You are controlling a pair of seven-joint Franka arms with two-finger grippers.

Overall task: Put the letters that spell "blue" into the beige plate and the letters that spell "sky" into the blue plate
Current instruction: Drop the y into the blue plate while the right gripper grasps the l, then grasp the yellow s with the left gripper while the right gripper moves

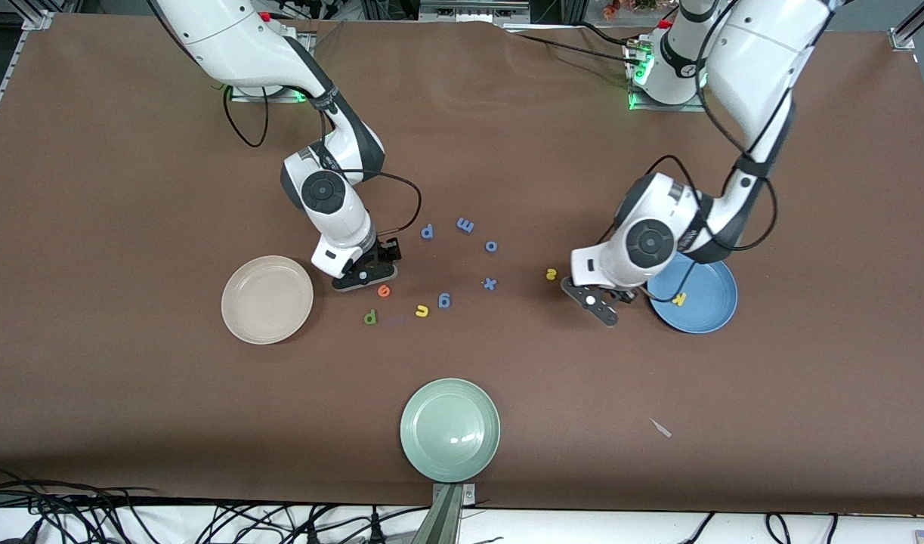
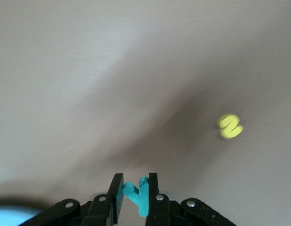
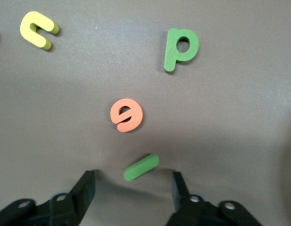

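Note:
My left gripper point(image 2: 135, 176) is shut on the teal y point(image 2: 138, 195), low over the table between the yellow s point(image 1: 551, 274) and the blue plate point(image 1: 707, 317). A yellow k point(image 1: 679, 299) lies in that plate. My right gripper point(image 3: 132, 175) stands open, with the green l point(image 3: 141, 167) lying just ahead of its fingertips. The orange e point(image 3: 126, 115), green p point(image 3: 180, 48) and yellow u point(image 3: 38, 29) lie on the cloth past the l. The beige plate point(image 1: 267, 299) is beside the right gripper point(image 1: 367, 273), toward the right arm's end of the table.
Blue letters p point(image 1: 427, 231), m point(image 1: 465, 224), o point(image 1: 491, 245), x point(image 1: 489, 283) and g point(image 1: 444, 301) are scattered mid-table. A pale green plate point(image 1: 450, 430) sits near the table's front edge. A small pale scrap point(image 1: 660, 428) lies nearer the left arm's end.

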